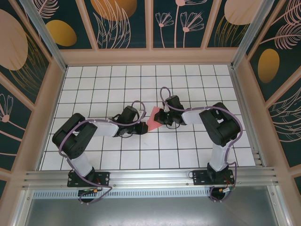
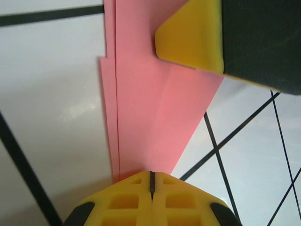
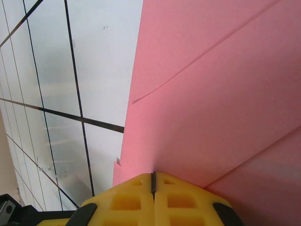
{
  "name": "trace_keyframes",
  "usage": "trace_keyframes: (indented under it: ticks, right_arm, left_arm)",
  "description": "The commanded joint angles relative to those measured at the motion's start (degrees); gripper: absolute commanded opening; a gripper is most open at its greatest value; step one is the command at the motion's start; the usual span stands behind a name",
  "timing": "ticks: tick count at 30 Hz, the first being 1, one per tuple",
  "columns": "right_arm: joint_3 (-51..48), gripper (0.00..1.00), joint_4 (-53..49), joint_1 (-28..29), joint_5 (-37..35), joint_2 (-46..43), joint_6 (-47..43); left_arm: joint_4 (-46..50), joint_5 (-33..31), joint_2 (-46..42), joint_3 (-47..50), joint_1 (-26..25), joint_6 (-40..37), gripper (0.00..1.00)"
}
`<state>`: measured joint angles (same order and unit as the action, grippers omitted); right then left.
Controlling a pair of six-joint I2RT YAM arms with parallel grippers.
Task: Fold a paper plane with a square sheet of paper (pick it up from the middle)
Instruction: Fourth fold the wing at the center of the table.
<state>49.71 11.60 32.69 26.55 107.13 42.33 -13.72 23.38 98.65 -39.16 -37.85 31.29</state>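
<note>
The pink-red paper (image 1: 153,117) lies folded into a pointed, layered shape on the white grid table, midway between my two grippers. In the left wrist view the folded paper (image 2: 155,99) shows long creases along its left side. My left gripper (image 2: 152,173) is shut, its tips touching the paper's near end. My right gripper's yellow finger (image 2: 193,33) rests on the far end. In the right wrist view my right gripper (image 3: 152,174) is shut, with its tips against the paper (image 3: 211,94). From above, the left gripper (image 1: 142,125) and the right gripper (image 1: 163,117) face each other across the sheet.
The white grid table (image 1: 141,80) stretches open behind the paper, bounded by patterned walls. An aluminium rail (image 1: 150,176) runs along the near edge by the arm bases.
</note>
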Motion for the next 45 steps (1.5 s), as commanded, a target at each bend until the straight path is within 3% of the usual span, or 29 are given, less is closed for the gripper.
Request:
trace_keyframes:
  ticks: [1,11,18,36,45]
  right_arm:
    - [-2.9,0.0,-10.6,0.0,-4.6,2.8,-1.5]
    - [-3.1,0.0,-10.6,-0.2,-4.5,2.8,-1.6]
    - [-3.1,0.0,-10.0,-0.1,-4.1,3.1,-1.2]
    - [-2.5,0.0,-8.9,-0.2,-2.5,1.7,-1.1]
    - [-0.8,0.0,-3.8,0.3,0.0,-5.9,-3.1]
  left_arm:
    - [7.7,1.1,-1.9,4.2,-0.1,0.3,0.0]
    - [9.6,0.5,-7.0,5.2,-0.1,0.6,0.0]
    - [0.0,0.7,-12.1,2.8,-0.1,5.2,0.0]
    - [0.5,-2.1,1.1,-1.1,-0.1,7.6,0.0]
    - [2.2,-3.6,2.3,1.2,-0.1,8.4,0.0]
